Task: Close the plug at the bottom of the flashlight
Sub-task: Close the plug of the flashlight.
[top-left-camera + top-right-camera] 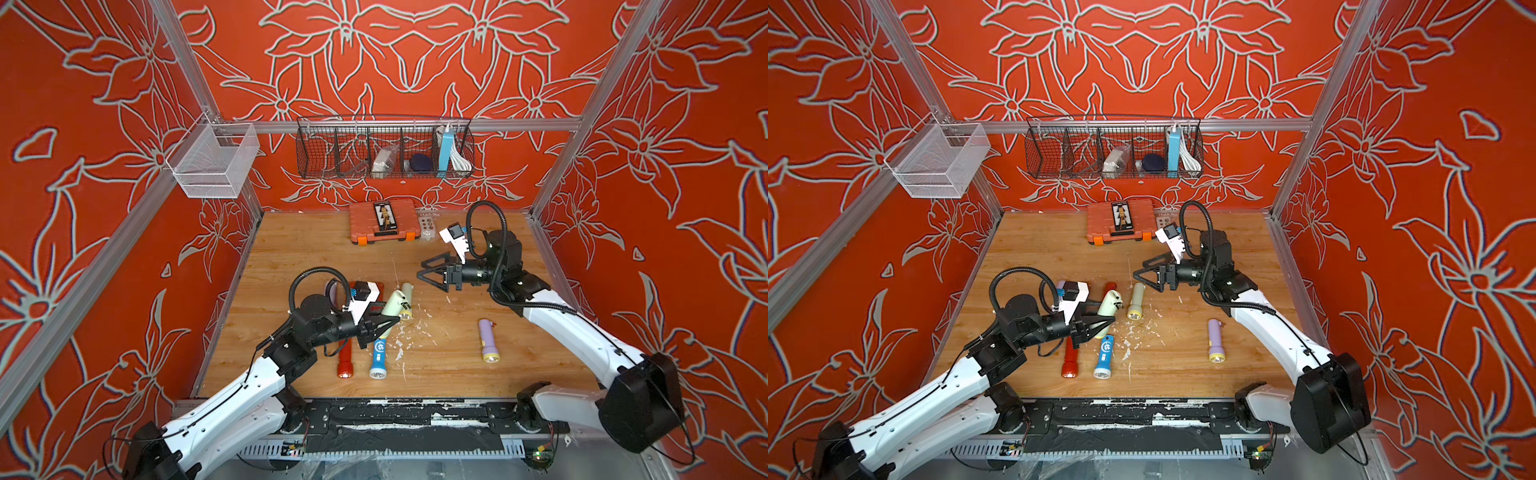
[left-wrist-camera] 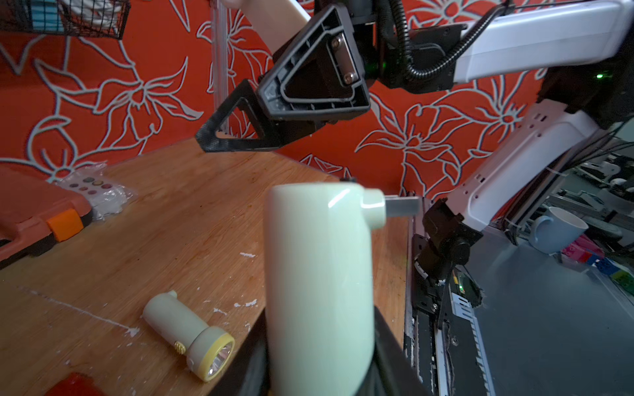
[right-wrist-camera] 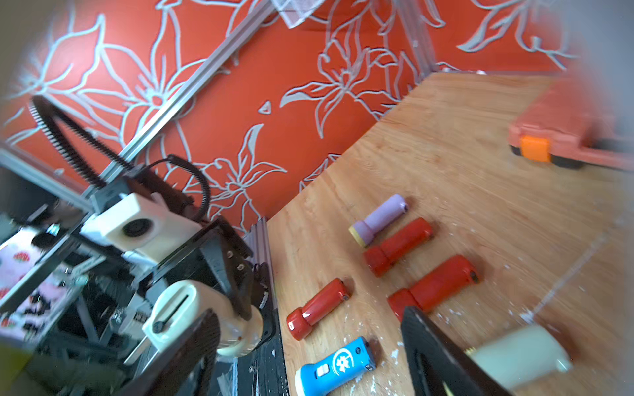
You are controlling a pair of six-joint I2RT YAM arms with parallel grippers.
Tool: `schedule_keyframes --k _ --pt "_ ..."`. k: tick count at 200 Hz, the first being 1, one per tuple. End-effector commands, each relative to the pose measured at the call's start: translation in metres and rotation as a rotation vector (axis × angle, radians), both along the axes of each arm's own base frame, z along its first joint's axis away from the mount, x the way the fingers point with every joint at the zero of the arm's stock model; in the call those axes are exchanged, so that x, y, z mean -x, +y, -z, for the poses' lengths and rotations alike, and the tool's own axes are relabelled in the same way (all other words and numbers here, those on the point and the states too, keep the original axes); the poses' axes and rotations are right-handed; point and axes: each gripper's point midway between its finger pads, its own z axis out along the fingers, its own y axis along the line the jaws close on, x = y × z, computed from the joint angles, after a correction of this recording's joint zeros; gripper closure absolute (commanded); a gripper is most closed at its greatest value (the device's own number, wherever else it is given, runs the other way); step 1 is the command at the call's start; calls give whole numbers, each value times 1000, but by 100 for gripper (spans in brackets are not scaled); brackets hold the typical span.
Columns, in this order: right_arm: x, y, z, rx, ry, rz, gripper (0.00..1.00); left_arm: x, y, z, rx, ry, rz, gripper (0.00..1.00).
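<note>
My left gripper [image 1: 390,322] is shut on a pale green flashlight [image 1: 392,305] and holds it off the table with its bottom end pointing up and away. In the left wrist view the flashlight [image 2: 319,274] fills the middle. Its metal plug [image 2: 403,206] juts out sideways from the bottom end. My right gripper [image 1: 420,270] hovers open a little beyond and to the right of that end, touching nothing. In the right wrist view the flashlight's bottom face [image 3: 178,308] lies close to one of the right gripper's fingers [image 3: 192,346].
A beige flashlight with a yellow head [image 1: 407,301] lies just behind the held one. Red [image 1: 345,361], blue [image 1: 378,359] and purple [image 1: 487,340] flashlights lie on the wooden table. An orange case [image 1: 384,222] sits at the back. A wire basket [image 1: 384,147] hangs above it.
</note>
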Motion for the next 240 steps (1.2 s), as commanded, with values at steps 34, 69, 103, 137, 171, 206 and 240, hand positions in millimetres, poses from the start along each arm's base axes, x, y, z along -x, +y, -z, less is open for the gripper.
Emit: schedule_keyframes --k 34,69,103,137,171,206,240 --pt "67 12 -36 -85 -206 -294 17 44 10 -28 88 -154 134 100" --pt "95 21 -42 -102 -256 -387 21 59 11 -32 81 -165 199 100" --pt "106 30 -43 -93 -244 -454 24 56 5 -26 55 -145 224 100" --pt "118 35 -41 -83 -238 -493 25 53 2 -22 51 -138 228 100" --pt "120 38 -39 -75 -232 -510 26 52 5 -23 49 -161 206 100" --pt "124 44 -36 -68 -212 -534 28 52 5 -24 49 -159 209 100" --pt "128 49 -33 -58 -200 -541 32 51 5 -26 45 -151 218 100"
